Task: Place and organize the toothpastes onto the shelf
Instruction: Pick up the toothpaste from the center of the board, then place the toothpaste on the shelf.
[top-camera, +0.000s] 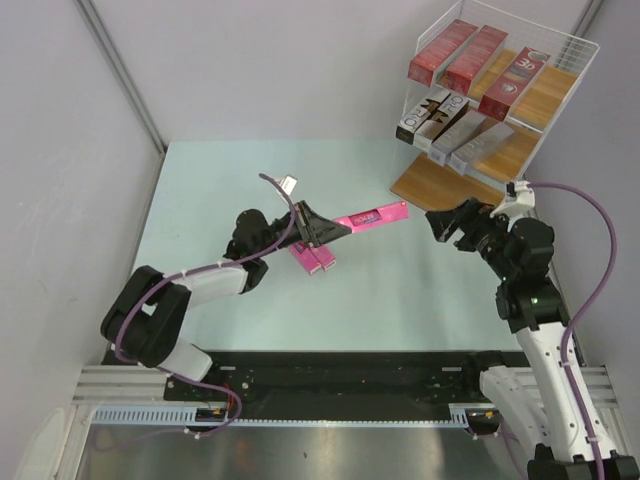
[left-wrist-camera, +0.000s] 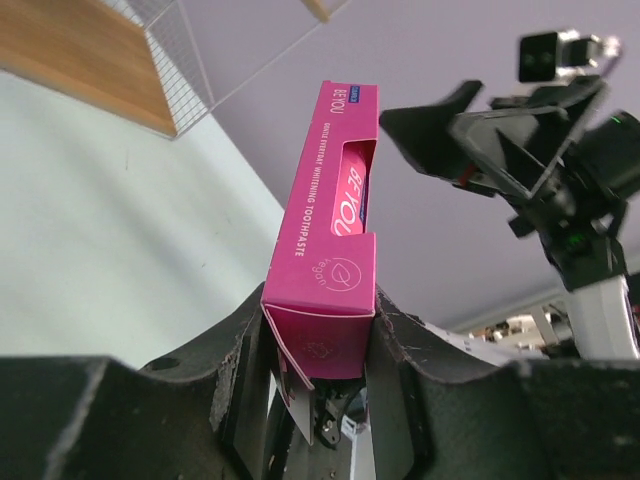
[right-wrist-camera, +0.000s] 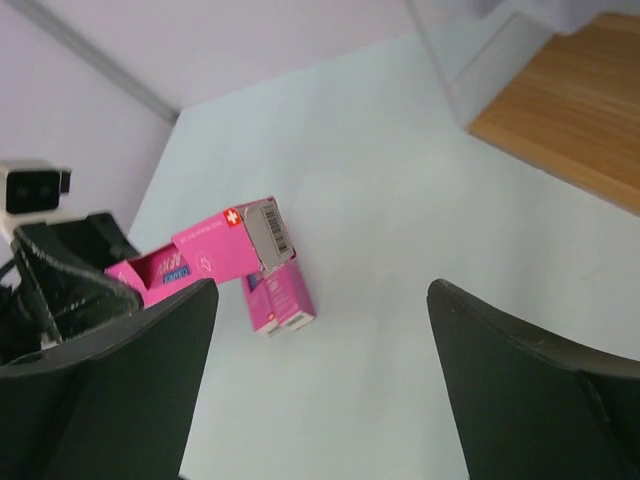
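Bolted at the near edge, the left arm folds low over the pale table (top-camera: 400, 290) and reaches toward the middle. The left gripper (top-camera: 322, 230) is pinched on one end of a pink carton (top-camera: 372, 217), which it holds off the table with the free end pointing right, toward the shelf (top-camera: 565, 45). Below that gripper, two more pink cartons (top-camera: 312, 258) lie side by side on the table, touching each other.

On the right, the other arm rises from its base and bends back toward the centre. The right gripper (top-camera: 445, 225) has its fingers spread wide and holds nothing. It faces the free end of the held carton, near it but apart.

Beyond it, at the far right corner, the wire shelf carries three dark red cartons (top-camera: 475, 58) in a row on the top board and two black-and-white and two silver-grey cartons (top-camera: 455, 128) on the middle board. Counted together: three pink, three red, two black-and-white, two grey.
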